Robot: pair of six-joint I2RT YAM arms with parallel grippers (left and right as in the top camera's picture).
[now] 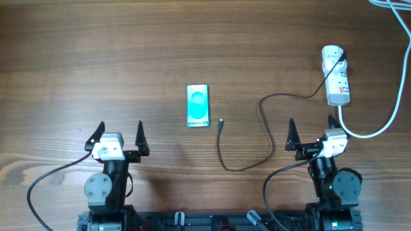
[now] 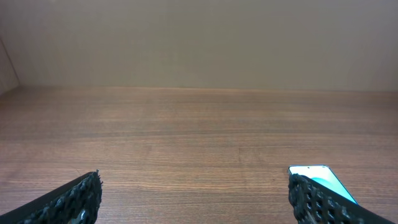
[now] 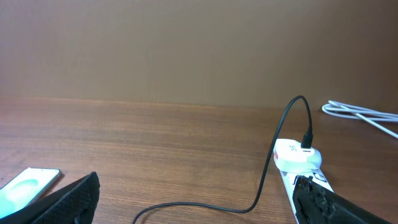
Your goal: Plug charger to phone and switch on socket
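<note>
The phone (image 1: 198,106) lies flat mid-table with its turquoise screen up. In the left wrist view the phone (image 2: 318,173) shows partly behind my right finger, and in the right wrist view the phone (image 3: 25,185) is at the lower left. The charger (image 1: 241,168) is a thin black cable. Its loose plug tip rests just right of the phone, and its far end is plugged into the white socket (image 1: 336,83) at the far right. The socket (image 3: 298,157) and the charger (image 3: 267,180) also show in the right wrist view. My left gripper (image 1: 120,128) and right gripper (image 1: 311,125) stand open and empty near the front edge.
A thick white cord (image 1: 385,125) runs from the socket, curves right and leaves at the top right corner. The same cord (image 3: 360,113) shows in the right wrist view. Black arm cables trail by both bases at the front edge.
</note>
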